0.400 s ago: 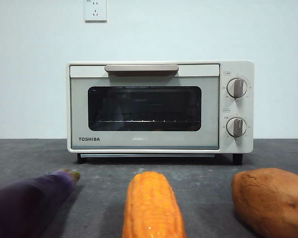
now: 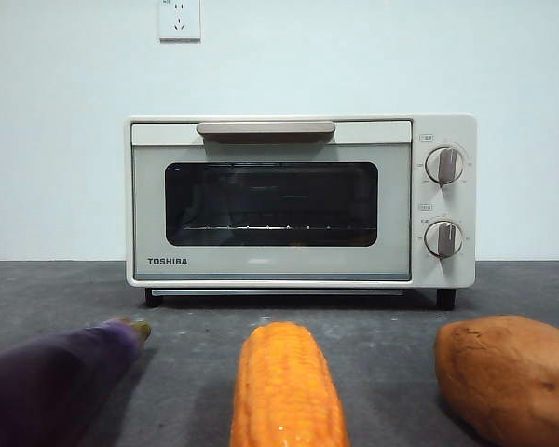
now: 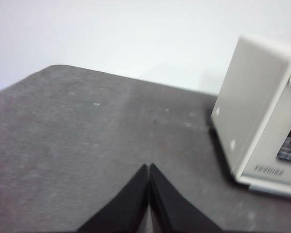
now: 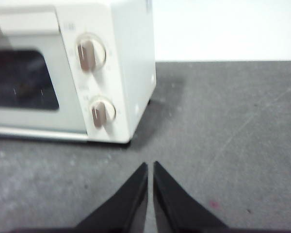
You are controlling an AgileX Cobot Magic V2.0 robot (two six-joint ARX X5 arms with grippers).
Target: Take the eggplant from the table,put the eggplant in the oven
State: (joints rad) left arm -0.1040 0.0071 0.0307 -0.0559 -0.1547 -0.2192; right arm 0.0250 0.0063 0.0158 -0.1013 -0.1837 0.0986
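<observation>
Nothing is shifting since the earlier frame: eggplant point(image 2: 51, 382) is lying on the counter point(image 2: 196, 335) before the shut oven point(image 2: 298, 200); left gripper point(image 3: 149, 167) and right gripper point(image 4: 150, 165) are keeping their jaws together.

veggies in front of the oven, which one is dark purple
The eggplant, lying on the table at the front view's left edge. The corn cob in the middle is orange, and the sweet potato on the right is brown-orange.

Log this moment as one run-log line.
oven: door shut | eggplant: on table, untouched | left gripper: shut, empty | right gripper: shut, empty
</observation>
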